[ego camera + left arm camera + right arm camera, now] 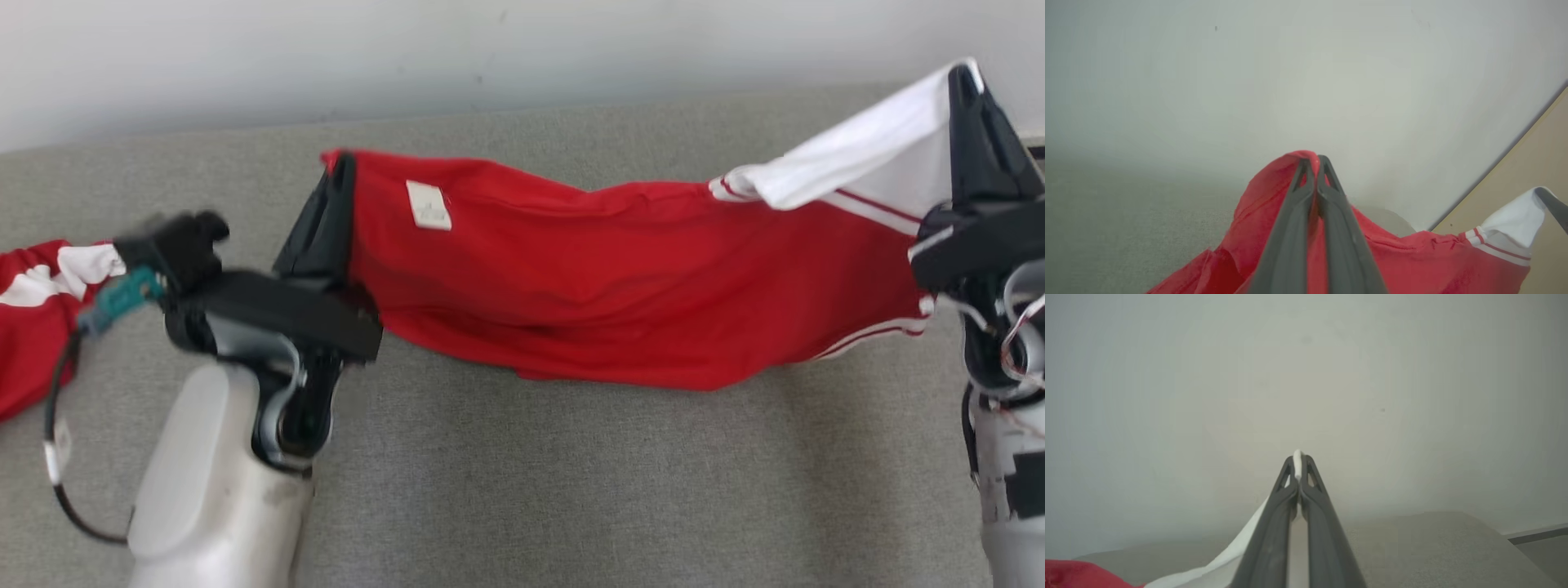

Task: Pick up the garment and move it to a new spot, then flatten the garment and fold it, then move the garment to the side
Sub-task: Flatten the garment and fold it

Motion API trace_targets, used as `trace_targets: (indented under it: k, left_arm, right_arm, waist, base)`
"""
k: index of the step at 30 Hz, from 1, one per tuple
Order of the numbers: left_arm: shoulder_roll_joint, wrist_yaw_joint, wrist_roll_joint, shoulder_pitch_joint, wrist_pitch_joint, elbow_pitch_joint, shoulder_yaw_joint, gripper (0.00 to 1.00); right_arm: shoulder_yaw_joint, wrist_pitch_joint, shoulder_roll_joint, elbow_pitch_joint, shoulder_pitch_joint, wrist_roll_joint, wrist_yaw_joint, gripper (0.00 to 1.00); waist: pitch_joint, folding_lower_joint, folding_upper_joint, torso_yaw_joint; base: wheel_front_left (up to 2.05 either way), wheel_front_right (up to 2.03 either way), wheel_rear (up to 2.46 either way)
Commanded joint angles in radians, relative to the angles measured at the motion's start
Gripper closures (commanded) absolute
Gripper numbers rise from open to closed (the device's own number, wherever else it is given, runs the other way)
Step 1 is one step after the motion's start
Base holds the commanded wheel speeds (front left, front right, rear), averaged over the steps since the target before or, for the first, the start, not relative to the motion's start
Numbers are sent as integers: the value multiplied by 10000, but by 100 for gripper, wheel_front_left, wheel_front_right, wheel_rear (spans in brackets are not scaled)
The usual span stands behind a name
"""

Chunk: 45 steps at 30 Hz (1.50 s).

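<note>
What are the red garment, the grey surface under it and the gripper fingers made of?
Garment: thin smooth knit, probably synthetic jersey; drapes in soft folds, slight sheen. Surface: grey woven fabric, matte, visible weave; likely upholstery. Left gripper's fingers: dark matte moulded plastic or rubber; can't tell which.

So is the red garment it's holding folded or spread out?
Spread out: the garment stretches between the left gripper and right gripper, both shut on it.

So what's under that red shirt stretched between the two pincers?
The grey fabric surface shows below the red shirt, which is held by the left pincer and the right pincer. Whatever lies directly beneath the cloth is covered.
</note>
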Motion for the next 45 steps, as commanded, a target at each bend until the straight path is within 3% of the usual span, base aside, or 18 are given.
trace_targets:
  k: [1, 7, 12, 16, 21, 24, 29, 30, 34, 41, 45]
  left_arm:
    - [-4, -21, -199, -318, 241, 8, 12, 100]
    - [405, 212, -1267, -2233, 1478, 256, 806, 100]
    - [1117, 628, -1278, -4818, 1928, 108, 1319, 100]
    - [1402, 835, -1104, -6983, 1354, 185, 1685, 100]
    - [1609, 405, -612, -9417, 284, 296, 1441, 100]
    - [1594, 178, -272, -10360, -422, 342, 1136, 100]
    - [1605, -49, -230, -11579, -1222, 241, 811, 100]
    - [1590, -81, -213, -11815, -1398, 220, 740, 100]
    - [1729, -118, -327, -11510, -1568, 396, 756, 100]
    - [1867, -171, -418, -9916, -1763, 756, 632, 100]
    - [1845, -156, -568, -8465, -1811, 564, 360, 100]
  right_arm:
    - [-44, 237, 138, -73, -263, 184, 19, 100]
    - [22, 1267, 961, 786, -2584, 1004, 22, 100]
    - [98, 1054, 1393, 2178, -5745, 974, 22, 100]
    - [-186, 40, 1673, 3049, -8063, 782, 22, 100]
    - [-693, -1846, 1823, 3727, -10442, 665, 22, 100]
    - [-678, -2993, 1581, 3901, -11487, 283, 22, 100]
    - [-804, -3653, 1235, 3345, -12698, 87, 22, 100]
    - [-1069, -3668, 1140, 2580, -13064, 24, 22, 100]
    - [-569, -3647, 1077, 1677, -12603, -221, 22, 100]
    - [1330, -3655, 429, 1908, -10935, -126, 22, 100]
    - [2467, -3656, -7, 1731, -9417, 545, 22, 100]
  waist:
    - [260, 0, -1, -109]
    - [2023, 0, -1, -740]
    - [4263, 0, -1, -1160]
    - [5503, 0, -1, -1244]
    - [6345, 0, -1, -1286]
    - [6605, 0, -1, -1176]
    - [6777, 0, -1, -1015]
    - [6886, 0, -1, -910]
    - [7083, 0, -1, -749]
    - [7105, 0, -1, -554]
    - [6753, 0, -1, -407]
  base:
    - [0, 0, 0]
    - [0, 0, 0]
    - [0, 0, 0]
    - [0, 0, 0]
    - [0, 0, 0]
    - [0, 0, 0]
    - [0, 0, 0]
    - [0, 0, 0]
    - [0, 0, 0]
    - [0, 0, 0]
    - [0, 0, 0]
